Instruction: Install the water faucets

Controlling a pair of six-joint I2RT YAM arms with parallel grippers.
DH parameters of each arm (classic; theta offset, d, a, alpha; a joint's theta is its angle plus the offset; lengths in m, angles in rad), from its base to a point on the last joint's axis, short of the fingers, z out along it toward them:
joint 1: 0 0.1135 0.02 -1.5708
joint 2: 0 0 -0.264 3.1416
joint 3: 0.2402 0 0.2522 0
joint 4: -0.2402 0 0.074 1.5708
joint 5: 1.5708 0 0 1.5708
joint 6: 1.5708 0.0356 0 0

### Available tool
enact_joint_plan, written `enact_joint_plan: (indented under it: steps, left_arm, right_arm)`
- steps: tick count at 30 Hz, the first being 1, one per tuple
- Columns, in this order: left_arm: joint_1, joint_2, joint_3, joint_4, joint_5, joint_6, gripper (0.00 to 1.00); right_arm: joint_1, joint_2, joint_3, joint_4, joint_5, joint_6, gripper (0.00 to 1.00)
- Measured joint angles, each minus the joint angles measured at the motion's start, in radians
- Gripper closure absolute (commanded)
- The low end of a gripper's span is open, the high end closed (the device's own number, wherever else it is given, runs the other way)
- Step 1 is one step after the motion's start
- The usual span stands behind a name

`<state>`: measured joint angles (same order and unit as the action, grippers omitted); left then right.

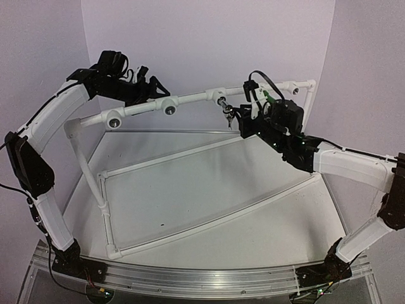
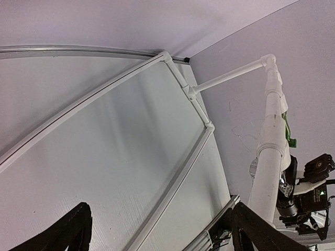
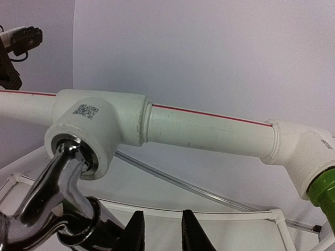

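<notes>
Lavender walls back the desk (image 1: 209, 190), where the right end effector (image 3: 162, 219), fingers barely parted and empty, hangs just right of the chrome faucet (image 3: 57, 198) seated in a tee fitting (image 3: 99, 125), with the green faucet (image 3: 324, 196) farther right and the left end effector (image 1: 152, 88) spread wide, empty.

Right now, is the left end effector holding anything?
No: in the left wrist view the left end effector has its fingers wide apart, with nothing between them but the table below.

Top view high from behind, wrist views close — all share the pipe rail (image 1: 193, 99).
</notes>
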<state>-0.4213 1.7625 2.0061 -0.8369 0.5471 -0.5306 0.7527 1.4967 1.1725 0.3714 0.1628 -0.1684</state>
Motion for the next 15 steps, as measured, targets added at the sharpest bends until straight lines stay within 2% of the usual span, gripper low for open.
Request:
enact_joint_plan:
  steps: [5,9,11,15]
  left_arm:
    - [0.003,0.04,0.08,-0.04,-0.002,0.016,0.02]
    - [0.008,0.106,0.237,-0.115,-0.041,0.041,0.0]
    - [0.018,0.148,0.345,-0.16,-0.074,0.055,0.0]
    - [0.062,0.174,0.474,-0.223,-0.126,0.062,0.0]
  right_arm:
    - [-0.004,-0.047,0.033,-0.06,-0.007,-0.005,0.7]
    - [-0.008,-0.077,0.119,-0.091,0.001,-0.006,0.57]
    - [-0.01,-0.089,0.161,-0.101,0.011,-0.006,0.47]
    - [-0.017,-0.11,0.231,-0.12,0.036,-0.01,0.2]
